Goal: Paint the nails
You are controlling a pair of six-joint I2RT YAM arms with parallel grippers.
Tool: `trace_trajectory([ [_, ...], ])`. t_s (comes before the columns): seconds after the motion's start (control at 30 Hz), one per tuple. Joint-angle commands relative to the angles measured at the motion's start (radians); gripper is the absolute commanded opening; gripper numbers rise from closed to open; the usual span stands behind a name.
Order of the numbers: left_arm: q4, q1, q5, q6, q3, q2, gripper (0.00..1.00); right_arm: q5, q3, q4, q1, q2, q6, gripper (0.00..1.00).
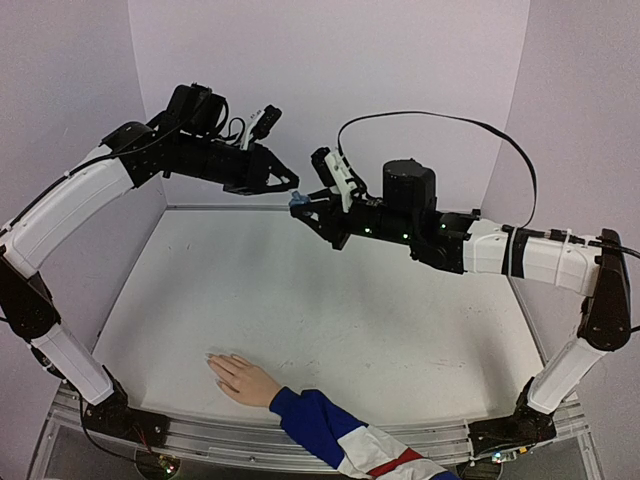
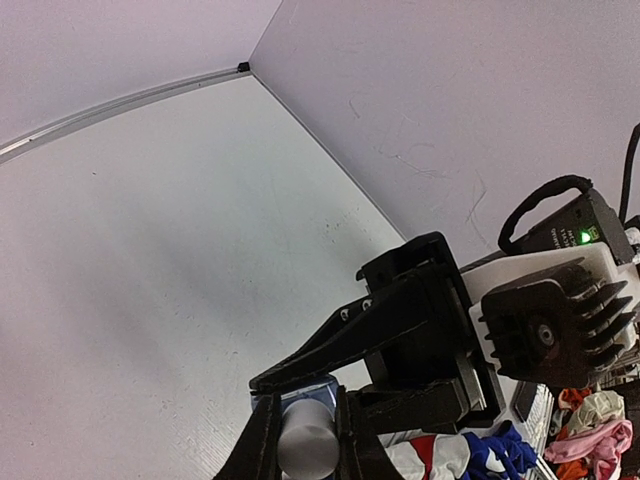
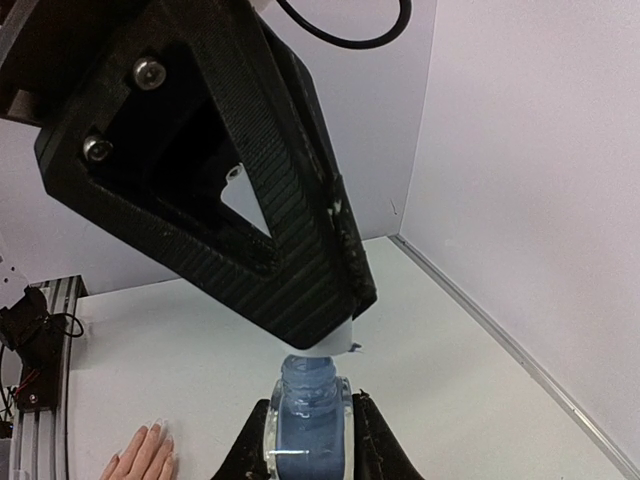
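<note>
Both grippers meet in mid-air at the upper centre of the top view, high over the table point(image 1: 350, 300). The right gripper point(image 1: 303, 207) is clamped tight on the blue bottle point(image 3: 310, 400). The left gripper point(image 1: 292, 186) is pinched nearly closed on the cap point(image 2: 305, 445). The hand point(image 1: 243, 380) lies flat at the lower centre-left, well apart from the bottle. Its nails point(image 1: 214, 357) point toward the upper left, and I see no polish on them.

My guess is that the cap is already unscrewed and lifting off, and several things could go wrong there.

- **Bottle slip:** the glass is smooth and held only by its sides, so a hard pull could shift it in the right fingers.
- **Spill:** I cannot tell whether the bottle sits upright. If it leans, polish could run out once the cap comes free.
- **Jerk on release:** a pull off the bottle's axis could scrape the brush on the neck, or free it suddenly and fling drops.
- **Dripping:** a loaded brush has a long way to travel to the lower part of the frame, and it may drip on the table or on skin, not nails.
</note>
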Motion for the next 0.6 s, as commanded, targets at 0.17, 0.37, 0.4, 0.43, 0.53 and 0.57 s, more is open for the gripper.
trace_trajectory([
  [0.17,0.024,0.002,-0.052,0.000,0.044,-0.044,0.00,-0.023,0.035,0.064,0.003,-0.007,-0.012,0.00],
  [0.37,0.025,0.002,-0.058,-0.002,0.040,-0.048,0.00,-0.021,0.034,0.065,0.002,-0.007,-0.011,0.00],
  [0.4,0.026,0.002,-0.058,-0.003,0.038,-0.049,0.00,-0.021,0.034,0.065,0.003,-0.007,-0.011,0.00],
  [0.43,0.027,0.002,-0.058,-0.004,0.039,-0.049,0.00,-0.022,0.034,0.065,0.003,-0.008,-0.011,0.00],
  [0.53,0.027,0.001,-0.061,-0.004,0.039,-0.051,0.00,-0.021,0.034,0.065,0.003,-0.009,-0.012,0.00],
  [0.57,0.027,0.002,-0.064,-0.004,0.037,-0.051,0.00,-0.021,0.034,0.065,0.003,-0.009,-0.011,0.00],
])
